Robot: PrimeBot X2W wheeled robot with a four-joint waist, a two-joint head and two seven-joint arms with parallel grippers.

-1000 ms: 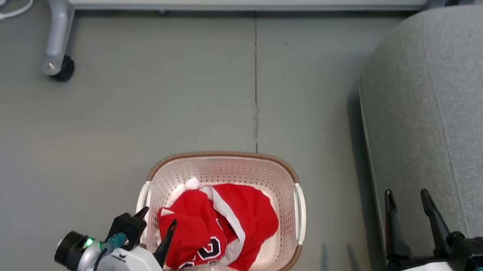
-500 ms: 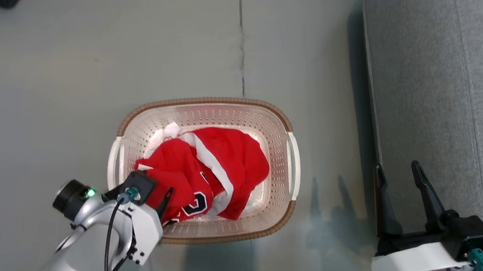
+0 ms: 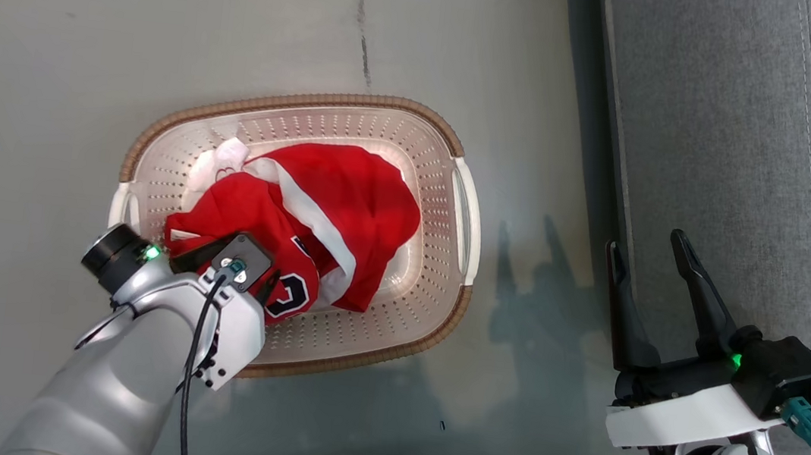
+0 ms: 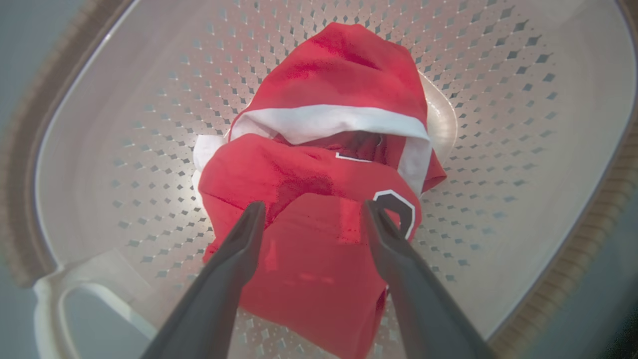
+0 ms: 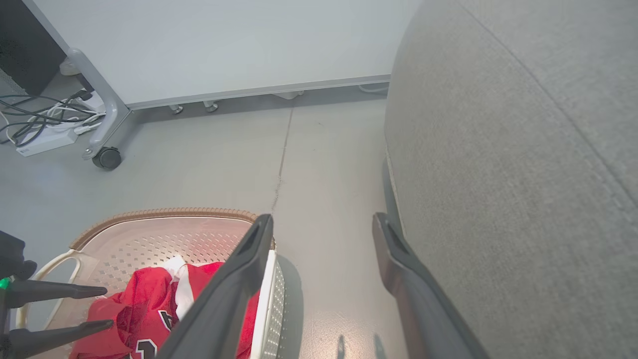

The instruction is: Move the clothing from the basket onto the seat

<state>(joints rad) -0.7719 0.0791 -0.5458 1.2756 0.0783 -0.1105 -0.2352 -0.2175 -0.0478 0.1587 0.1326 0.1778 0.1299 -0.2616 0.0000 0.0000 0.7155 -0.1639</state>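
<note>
The cream perforated basket (image 3: 290,100) with its brown rim stands on the floor left of the grey seat (image 3: 751,145). Crumpled red clothing (image 3: 333,196) with white trim and a black-and-white number lies inside. My left arm reaches down into the basket. In the left wrist view my left gripper (image 4: 313,204) is open, its fingers straddling the near fold of the clothing (image 4: 309,174); whether they touch it I cannot tell. My right gripper (image 3: 646,241) is open and holds nothing, hanging beside the seat's front edge (image 5: 498,124), to the right of the basket (image 5: 164,219).
A crack (image 3: 361,24) runs along the grey floor beyond the basket. In the right wrist view a wheeled grey frame leg (image 5: 106,157), a power strip with cables (image 5: 42,142) and a white panel (image 5: 224,45) stand at the far side.
The head camera has tilted down, so the whole picture has shifted. My left gripper has lowered from the basket's near rim into the basket, over the clothing. Both grippers stay open.
</note>
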